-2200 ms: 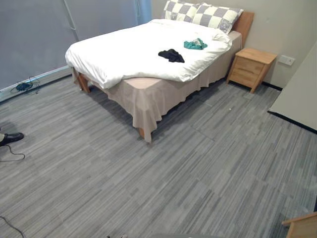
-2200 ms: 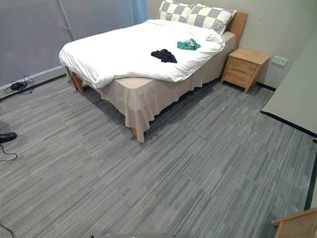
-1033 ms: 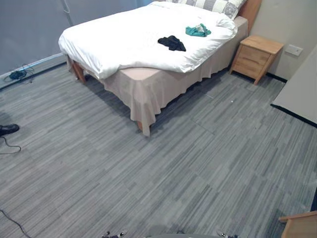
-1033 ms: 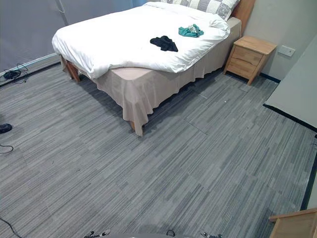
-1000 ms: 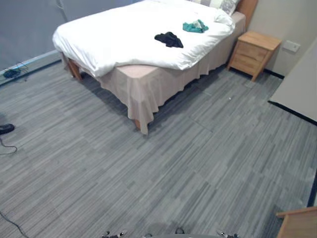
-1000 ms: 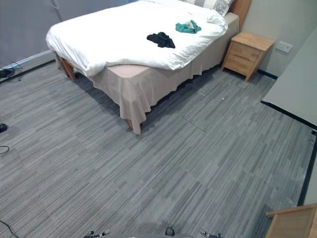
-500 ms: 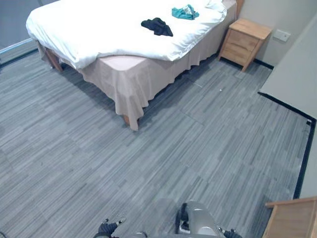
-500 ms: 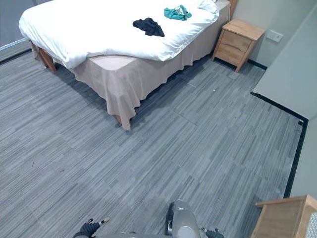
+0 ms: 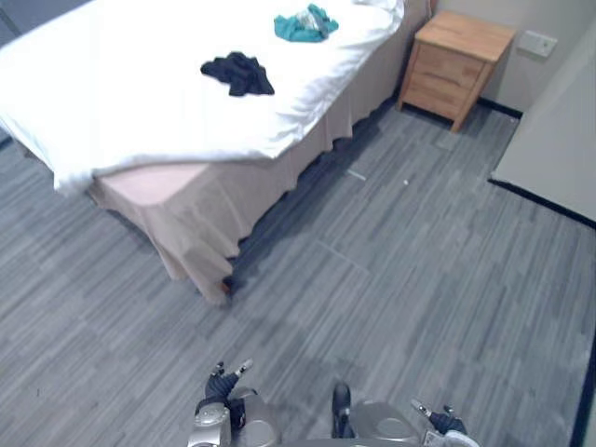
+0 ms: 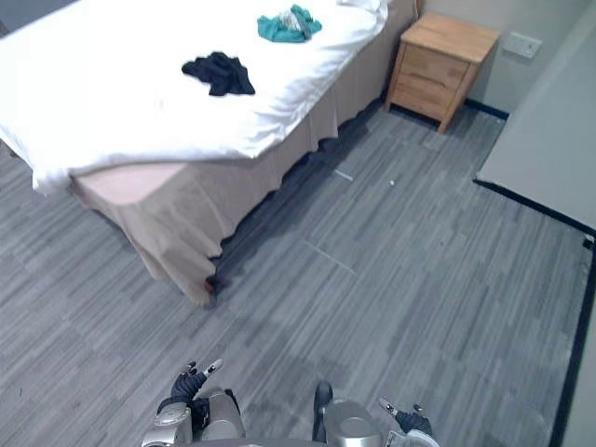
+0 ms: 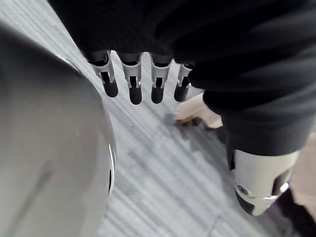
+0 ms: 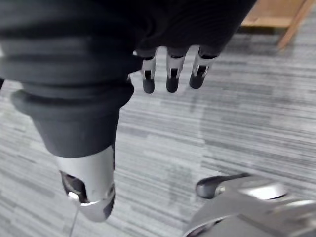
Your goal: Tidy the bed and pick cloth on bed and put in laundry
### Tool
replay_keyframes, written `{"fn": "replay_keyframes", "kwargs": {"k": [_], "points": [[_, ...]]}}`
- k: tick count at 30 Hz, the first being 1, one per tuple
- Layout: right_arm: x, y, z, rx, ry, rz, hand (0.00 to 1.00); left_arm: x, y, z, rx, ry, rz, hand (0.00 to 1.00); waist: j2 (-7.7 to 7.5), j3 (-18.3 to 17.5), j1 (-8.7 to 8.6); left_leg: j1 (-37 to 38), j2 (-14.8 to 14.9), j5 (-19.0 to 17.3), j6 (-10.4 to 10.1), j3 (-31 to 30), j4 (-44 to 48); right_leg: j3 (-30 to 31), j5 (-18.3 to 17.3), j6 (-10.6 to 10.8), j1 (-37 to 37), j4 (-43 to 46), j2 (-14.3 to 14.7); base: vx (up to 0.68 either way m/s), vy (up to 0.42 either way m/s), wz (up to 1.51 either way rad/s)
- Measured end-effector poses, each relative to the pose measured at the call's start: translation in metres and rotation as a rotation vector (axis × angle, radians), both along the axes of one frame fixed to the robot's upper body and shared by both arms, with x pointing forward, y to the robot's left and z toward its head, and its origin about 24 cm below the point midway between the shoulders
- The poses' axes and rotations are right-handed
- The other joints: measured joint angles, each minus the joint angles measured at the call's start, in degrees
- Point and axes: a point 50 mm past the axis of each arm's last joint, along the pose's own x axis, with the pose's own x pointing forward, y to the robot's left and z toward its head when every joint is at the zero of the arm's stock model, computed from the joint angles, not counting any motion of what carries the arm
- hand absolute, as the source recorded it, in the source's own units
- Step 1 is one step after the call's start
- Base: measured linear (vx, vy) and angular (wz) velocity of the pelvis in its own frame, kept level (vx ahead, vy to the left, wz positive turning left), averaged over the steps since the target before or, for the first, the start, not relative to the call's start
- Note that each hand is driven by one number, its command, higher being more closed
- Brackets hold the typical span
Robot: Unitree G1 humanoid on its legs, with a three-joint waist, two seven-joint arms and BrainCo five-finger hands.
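A black cloth [image 9: 238,74] lies crumpled on the white duvet [image 9: 121,102] of the bed, and a teal cloth [image 9: 304,24] lies farther back near the head end. Both are well away from my hands. My left hand [image 9: 220,386] hangs low at the bottom of the eye views, fingers straight and holding nothing, over the grey floor. My right hand [image 10: 407,418] hangs at the bottom right, fingers straight and empty. In the wrist views the left hand [image 11: 133,81] and the right hand [image 12: 170,74] both show relaxed fingers above the floor.
A beige bed skirt [image 9: 191,233] hangs to the floor at the bed's near corner. A wooden nightstand [image 9: 452,54] stands by the wall at the back right. A pale panel [image 9: 559,130] edges the right side. Grey plank floor [image 9: 400,279] lies between me and the bed.
The camera has moved closer to the bed and tilted down, so the bed now fills the upper left. Both hands have come into view at the bottom edge.
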Motion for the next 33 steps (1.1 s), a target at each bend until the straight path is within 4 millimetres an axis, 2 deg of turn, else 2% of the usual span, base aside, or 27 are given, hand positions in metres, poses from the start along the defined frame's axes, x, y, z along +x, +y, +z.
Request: {"fn": "replay_keyframes", "kwargs": {"k": [1, 2, 3, 4, 5, 6, 7, 8, 9, 10, 11, 12, 13, 14, 15, 16, 17, 18, 19, 20, 21, 22, 23, 24, 29, 32, 33], "points": [[0.004, 0.002, -0.001, 0.009, 0.003, 0.006, 0.0, 0.001, -0.001, 0.0, 0.0, -0.003, -0.003, 0.0, -0.49, -0.11, 0.6, 0.01, -3.51, 0.45, 0.17, 4.74, -12.0, -0.24, -0.9, 1.4, 1.7, -0.83, -1.2, 0.61, 0.064, -0.28], [0.005, 0.003, -0.001, 0.01, 0.002, 0.006, 0.0, 0.001, -0.001, 0.0, -0.002, 0.001, -0.007, 0.0, -0.57, -0.4, 0.67, 0.78, -5.05, 1.37, 0.89, 7.87, -17.47, -0.63, -1.47, 2.3, 2.71, -1.42, -1.67, 0.76, 0.135, -0.1], [0.003, 0.0, -0.001, 0.005, 0.006, 0.006, 0.0, -0.004, -0.004, -0.003, -0.008, 0.022, -0.016, 0.0, -0.01, -1.11, 0.66, 1.6, -7.28, 5.43, 5.92, 15.46, -25.02, -1.44, -3.05, 4.42, 4.91, -1.87, -1.73, 0.64, 0.152, 0.14], [-0.003, -0.002, -0.002, 0.003, 0.024, 0.004, 0.0, -0.01, -0.006, -0.007, -0.018, 0.052, -0.016, 0.0, 1.3, -2.11, 0.69, 3.2, -8.17, 7.02, 16.59, 22.05, -27.23, -1.97, -4.64, 6.52, 7.66, -1.49, -0.68, 0.8, 0.24, 0.53], [-0.008, 0.008, -0.006, 0.032, 0.044, 0.004, 0.0, -0.011, -0.002, -0.009, -0.011, 0.072, -0.022, 0.0, -0.69, -3.09, -0.22, 4.69, -10.88, 4.19, 17.37, 22.19, -27.49, -3.11, -6.11, 8.06, 8.18, 1.79, -2.53, 0.69, 0.265, 0.79], [-0.01, 0.008, -0.007, 0.035, 0.058, 0.012, 0.0, -0.014, 0.0, -0.009, -0.002, 0.083, -0.029, 0.0, -1.52, -3.99, -0.59, 6.04, -12.76, 3.46, 16.28, 19.9, -29.8, -3.92, -6.94, 9.73, 5.39, 10.08, -4.45, 0.79, 0.339, 1.01], [-0.009, 0.008, -0.007, 0.027, 0.059, 0.031, 0.0, -0.017, 0.002, -0.011, 0.008, 0.098, -0.046, 0.0, -2.01, -4.06, -0.7, 8.84, -15.29, 2.89, 15.25, 17.46, -33.1, -5.14, -5.5, 13.34, -0.59, 26.47, -6.64, 0.63, 0.278, 0.86], [-0.009, 0.007, -0.007, 0.022, 0.059, 0.036, 0.0, -0.017, 0.002, -0.011, 0.008, 0.104, -0.056, 0.0, -2.26, -4.09, -0.93, 9.89, -16.33, 2.43, 14.78, 15.7, -33.89, -4.77, -4.67, 15.41, -4.28, 35.53, -7.91, 0.57, 0.225, 1.19], [-0.01, 0.005, -0.007, 0.016, 0.063, 0.038, 0.0, -0.018, 0.001, -0.012, 0.015, 0.124, -0.085, 0.0, -2.33, -4.07, -1.81, 11.94, -17.51, 1.48, 14.36, 11.92, -34.56, -3.63, -5.46, 15.3, -9.56, 46.54, -9.13, 0.45, 0.125, 1.23], [-0.011, 0.005, -0.007, 0.017, 0.068, 0.038, 0.0, -0.021, 0.002, -0.014, 0.016, 0.144, -0.091, 0.0, -2.25, -4.01, -2.33, 13.24, -17.78, 1.2, 13.87, 10.11, -34.84, -3.66, -6.77, 15.27, -11.3, 49.01, -9.67, 0.57, 0.096, 1.73], [-0.011, 0.002, -0.007, 0.011, 0.07, 0.036, 0.0, -0.024, 0.004, -0.015, 0.021, 0.159, -0.095, 0.0, -1.26, -3.39, -2.55, 16.83, -18.15, 1.02, 13.38, 6.44, -35.71, -5.4, -9.29, 14.44, -14.43, 48.58, -11.78, 0.46, 0.028, 1.36], [-0.012, 0.001, -0.007, 0.006, 0.072, 0.037, 0.0, -0.024, 0.005, -0.015, 0.026, 0.161, -0.099, 0.0, -1.19, -3.32, -2.56, 18.17, -18.1, 1.04, 13.33, 4.94, -35.97, -5.61, -10.01, 13.64, -15.36, 46.3, -12.05, 0.65, -0.086, 1.61], [-0.012, -0.001, -0.006, 0.003, 0.072, 0.039, 0.0, -0.024, 0.007, -0.015, 0.032, 0.163, -0.104, 0.0, -0.89, -3.17, -2.52, 20.52, -17.61, 0.98, 11.74, 1.67, -36.57, -4.14, -10.6, 12.8, -16.61, 38.48, -11.77, 0.61, -0.197, 1.54], [-0.012, 0.0, -0.006, 0.003, 0.073, 0.044, 0.0, -0.025, 0.009, -0.015, 0.037, 0.166, -0.106, 0.0, -0.93, -3.22, -2.55, 22.28, -17.31, 0.57, 9.65, -1.32, -37.31, -0.45, -9.67, 13.03, -17.04, 29.0, -10.97, 0.58, -0.241, 1.64], [-0.012, 0.001, -0.007, 0.005, 0.074, 0.043, 0.0, -0.025, 0.009, -0.015, 0.039, 0.167, -0.108, 0.0, -1.1, -3.36, -2.55, 22.92, -17.27, 0.14, 8.95, -2.71, -37.77, 2.27, -8.27, 13.29, -17.43, 23.83, -10.65, 0.44, -0.276, 1.69], [-0.013, 0.002, -0.007, 0.011, 0.077, 0.042, 0.0, -0.025, 0.011, -0.014, 0.044, 0.167, -0.109, 0.0, -1.7, -3.62, -2.5, 23.86, -17.35, -0.88, 7.28, -4.63, -38.64, 7.64, -4.34, 13.34, -18.28, 15.35, -10.59, 0.43, -0.344, 1.59], [-0.015, 0.007, -0.009, 0.029, 0.086, 0.037, 0.0, -0.03, 0.014, -0.015, 0.048, 0.18, -0.098, 0.0, -3.93, -4.02, -2.33, 24.83, -17.96, -1.52, 5.72, -6.41, -38.81, 12.68, 3.82, 13.28, -18.88, 8.57, -10.91, 0.43, -0.383, 1.49], [-0.017, 0.011, -0.011, 0.044, 0.093, 0.027, 0.0, -0.032, 0.019, -0.015, 0.048, 0.18, -0.07, 0.0, -5.24, -4.22, -2.14, 25.4, -18.51, -2.0, 4.81, -7.31, -38.75, 14.45, 9.63, 12.61, -19.01, 6.85, -11.14, 0.42, -0.456, 1.16], [-0.022, 0.016, -0.013, 0.067, 0.107, 0.01, 0.0, -0.035, 0.026, -0.015, 0.05, 0.177, -0.02, 0.0, -5.81, -4.22, -1.46, 27.15, -18.59, -3.12, 2.9, -8.58, -39.11, 14.43, 9.26, 12.39, -19.08, 9.49, -11.52, 0.32, -0.378, 0.56], [-0.022, 0.009, -0.012, 0.058, 0.101, 0.002, 0.0, -0.037, 0.02, -0.017, 0.026, 0.184, 0.0, 0.0, -4.04, -4.67, -1.13, 27.31, -16.93, -2.85, 2.18, -8.27, -39.25, 13.7, 8.87, 11.84, -18.98, 10.05, -10.04, 0.36, -0.407, 0.42], [-0.024, -0.001, -0.01, 0.039, 0.1, -0.013, 0.0, -0.045, 0.007, -0.021, -0.016, 0.198, 0.026, 0.0, -1.51, -5.85, -1.17, 27.43, -13.81, -3.07, 0.6, -6.9, -39.45, 11.7, 8.67, 10.71, -16.81, 6.6, -7.8, 0.32, -0.324, 0.16], [-0.024, -0.005, -0.009, 0.032, 0.097, -0.023, 0.0, -0.046, -0.002, -0.022, -0.047, 0.198, 0.04, 0.0, 0.3, -5.99, -1.13, 27.78, -11.64, -3.23, -0.17, -6.74, -39.49, 10.42, 9.25, 9.86, -14.84, 4.03, -5.9, 0.29, -0.288, 0.24], [-0.024, -0.005, -0.009, 0.033, 0.093, -0.029, 0.0, -0.047, -0.006, -0.023, -0.059, 0.197, 0.049, 0.0, 0.72, -6.15, -1.14, 27.78, -10.73, -2.9, -0.7, -6.93, -39.53, 9.71, 9.42, 9.41, -14.22, 3.21, -5.14, 0.24, -0.258, 0.28], [-0.026, -0.005, -0.01, 0.039, 0.094, -0.043, 0.0, -0.046, -0.008, -0.023, -0.066, 0.194, 0.051, 0.0, 0.77, -6.3, -1.18, 27.95, -9.38, -1.94, -2.12, -7.04, -39.97, 8.54, 9.5, 8.41, -12.9, 1.69, -3.91, 0.16, -0.214, 0.3], [-0.036, -0.003, -0.012, 0.048, 0.113, -0.071, 0.0, -0.042, 0.0, -0.02, -0.052, 0.169, 0.084, 0.0, 0.51, -6.75, -0.99, 28.05, -8.19, -0.11, -2.59, -7.19, -41.18, 5.82, 9.76, 7.01, -10.45, -1.48, -3.04, 0.07, -0.105, 0.25], [-0.042, -0.002, -0.012, 0.04, 0.118, -0.09, 0.0, -0.02, 0.024, 0.0, 0.028, 0.026, 0.167, 0.0, 0.34, -7.02, -0.61, 27.27, -8.38, -0.09, -2.61, -7.27, -41.21, 4.97, 11.29, 7.11, -9.46, -4.16, -3.05, -0.02, -0.005, 0.15], [-0.043, -0.004, -0.011, 0.024, 0.111, -0.091, 0.0, -0.006, 0.041, 0.016, 0.098, -0.069, 0.196, 0.0, 0.37, -7.05, -0.55, 27.05, -8.42, -0.09, -2.62, -7.26, -41.21, 4.57, 11.9, 7.07, -9.49, -5.01, -3.09, -0.03, -0.005, 0.07]]}}
